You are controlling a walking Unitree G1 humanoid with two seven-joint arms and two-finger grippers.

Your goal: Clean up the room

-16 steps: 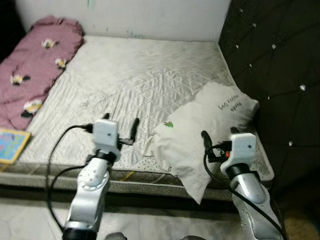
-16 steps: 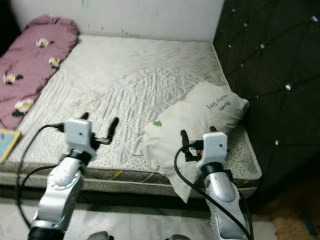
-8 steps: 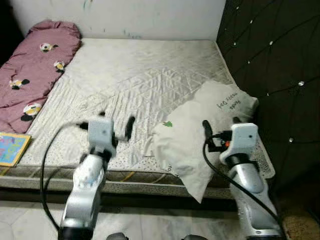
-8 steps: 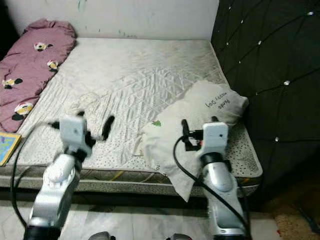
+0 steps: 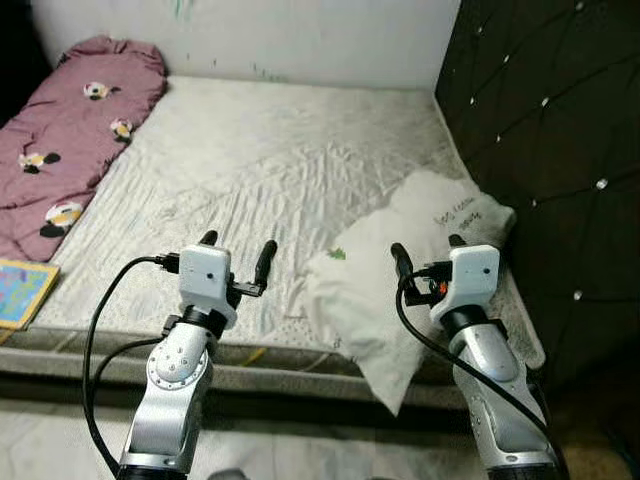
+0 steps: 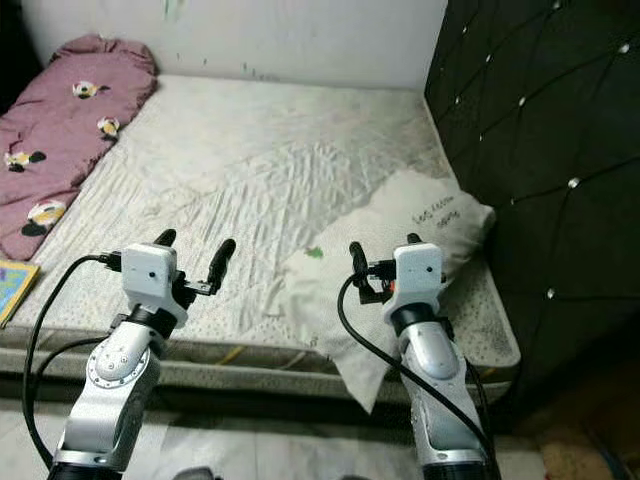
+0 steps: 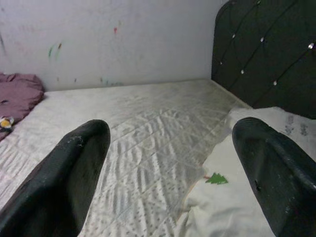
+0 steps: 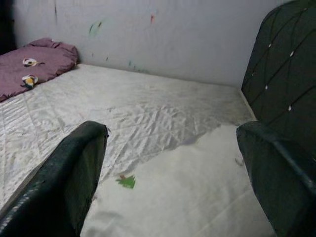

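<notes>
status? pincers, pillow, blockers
Left pincer open over the white quilted mattress. Right pincer open above the crumpled white pillow at the mattress's near right corner. Nothing held, nothing between.

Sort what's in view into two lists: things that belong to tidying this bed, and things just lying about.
Belongs to the job:
- white pillow, hanging over the mattress edge
- left gripper, open, above the mattress
- right gripper, open, above the pillow

Just lying about:
- pink blanket along the far left side
- colourful book at the left edge
- dark headboard
</notes>
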